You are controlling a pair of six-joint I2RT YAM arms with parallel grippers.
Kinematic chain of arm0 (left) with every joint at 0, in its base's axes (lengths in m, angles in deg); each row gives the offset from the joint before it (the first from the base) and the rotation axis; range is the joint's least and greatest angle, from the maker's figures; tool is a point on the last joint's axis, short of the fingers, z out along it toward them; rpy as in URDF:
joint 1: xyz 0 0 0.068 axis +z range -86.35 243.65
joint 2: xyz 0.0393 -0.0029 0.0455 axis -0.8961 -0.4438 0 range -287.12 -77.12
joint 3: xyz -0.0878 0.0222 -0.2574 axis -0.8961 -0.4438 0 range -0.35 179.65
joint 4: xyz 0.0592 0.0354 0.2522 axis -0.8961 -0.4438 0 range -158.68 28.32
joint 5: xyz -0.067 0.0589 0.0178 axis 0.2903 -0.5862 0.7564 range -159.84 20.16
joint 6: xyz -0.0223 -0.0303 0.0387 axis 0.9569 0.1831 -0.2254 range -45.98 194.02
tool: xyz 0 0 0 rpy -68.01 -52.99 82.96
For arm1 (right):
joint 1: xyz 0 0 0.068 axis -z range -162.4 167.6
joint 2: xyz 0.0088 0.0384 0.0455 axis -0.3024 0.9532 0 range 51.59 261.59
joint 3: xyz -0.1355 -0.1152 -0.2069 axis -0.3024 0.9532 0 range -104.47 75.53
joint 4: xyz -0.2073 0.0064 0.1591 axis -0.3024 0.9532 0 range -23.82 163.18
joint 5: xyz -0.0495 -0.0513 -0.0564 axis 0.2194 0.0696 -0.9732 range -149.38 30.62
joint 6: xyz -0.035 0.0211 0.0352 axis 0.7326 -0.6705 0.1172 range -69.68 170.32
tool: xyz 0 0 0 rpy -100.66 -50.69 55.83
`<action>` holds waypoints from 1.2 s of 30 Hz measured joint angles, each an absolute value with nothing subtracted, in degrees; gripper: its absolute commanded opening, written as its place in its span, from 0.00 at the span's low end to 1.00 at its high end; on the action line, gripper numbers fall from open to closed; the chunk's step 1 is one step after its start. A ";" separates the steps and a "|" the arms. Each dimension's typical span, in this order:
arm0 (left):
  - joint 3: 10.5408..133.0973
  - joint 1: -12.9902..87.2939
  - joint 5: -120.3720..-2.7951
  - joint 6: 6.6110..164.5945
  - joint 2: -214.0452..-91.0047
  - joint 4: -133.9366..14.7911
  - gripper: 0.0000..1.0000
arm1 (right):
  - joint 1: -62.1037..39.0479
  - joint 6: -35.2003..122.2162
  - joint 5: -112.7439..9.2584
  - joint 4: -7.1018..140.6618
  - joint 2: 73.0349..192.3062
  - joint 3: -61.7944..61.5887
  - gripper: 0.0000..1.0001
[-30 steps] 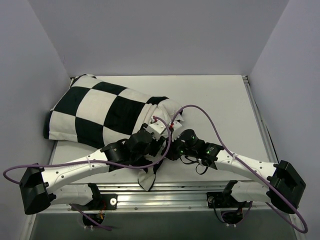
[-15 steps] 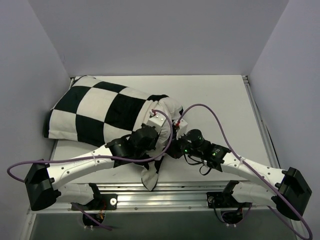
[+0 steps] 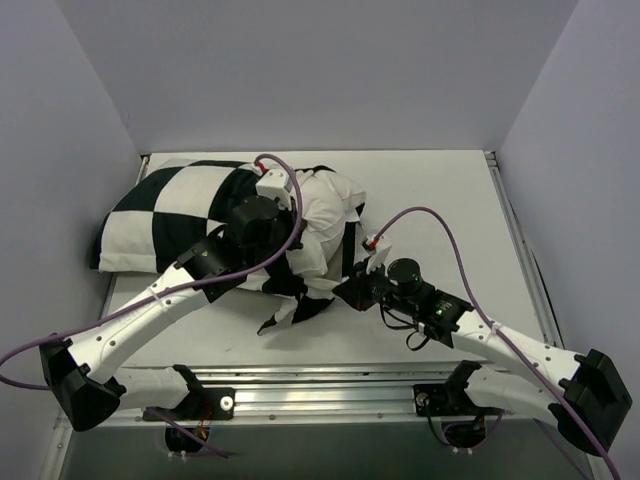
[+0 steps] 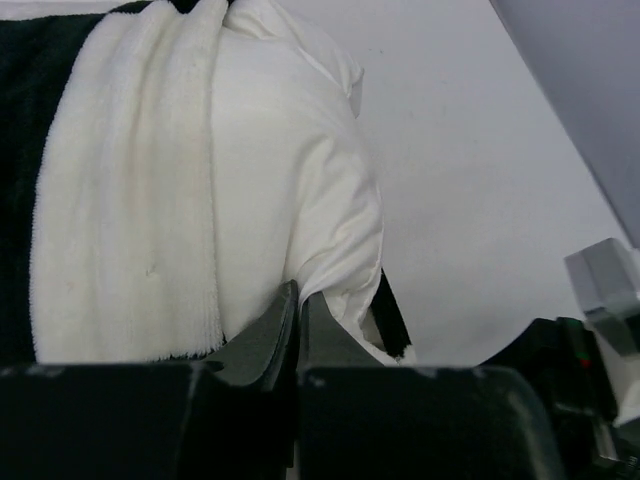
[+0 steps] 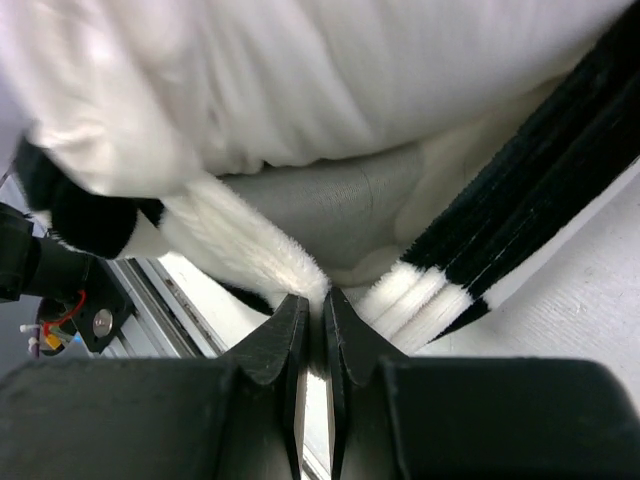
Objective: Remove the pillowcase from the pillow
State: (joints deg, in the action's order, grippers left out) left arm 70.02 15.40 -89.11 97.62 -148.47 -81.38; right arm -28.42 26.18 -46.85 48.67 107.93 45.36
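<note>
Pillowcase fabric, soft with big black and white checkerboard squares (image 3: 160, 215), lies on the far left part of a pale white table (image 3: 430, 200), near the left grey wall (image 3: 60, 120). It covers most of a large, plump, plain white pillow (image 3: 322, 210). The right end of the pillow bulges out bare from the open mouth of the pillowcase, near the middle of the table. A loose flap of checkered fabric trails from that mouth toward the near edge.

The left arm reaches over the cushion from the near left. In its wrist view the left gripper (image 4: 297, 300) has its two dark fingers pressed together, pinching a fold of the smooth white pillow. The bunched hem of the pillowcase lies just to the left.

The right arm comes in low from the near right. The right gripper (image 5: 313, 305) is clamped on a fuzzy black and white edge of the pillowcase, just beside the bare end of the pillow.

A purple cable (image 3: 420, 212) arches above the right arm. A metal rail (image 3: 330, 385) runs along the near edge of the table.
</note>
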 measured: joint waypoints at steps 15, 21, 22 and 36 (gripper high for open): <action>75.09 19.71 -69.42 102.58 -147.71 -89.66 0.02 | -19.83 24.76 -38.72 44.86 116.67 45.31 0.00; 66.56 19.36 -60.81 106.34 -142.88 -87.04 0.02 | -15.15 22.58 -33.67 43.62 127.36 41.20 0.01; 65.47 18.94 -60.74 106.56 -142.33 -86.58 0.02 | -15.04 22.42 -33.04 43.84 129.06 40.29 0.04; 59.79 16.87 -70.40 108.15 -136.84 -81.21 0.93 | -12.12 26.66 -46.63 65.06 110.51 36.94 0.71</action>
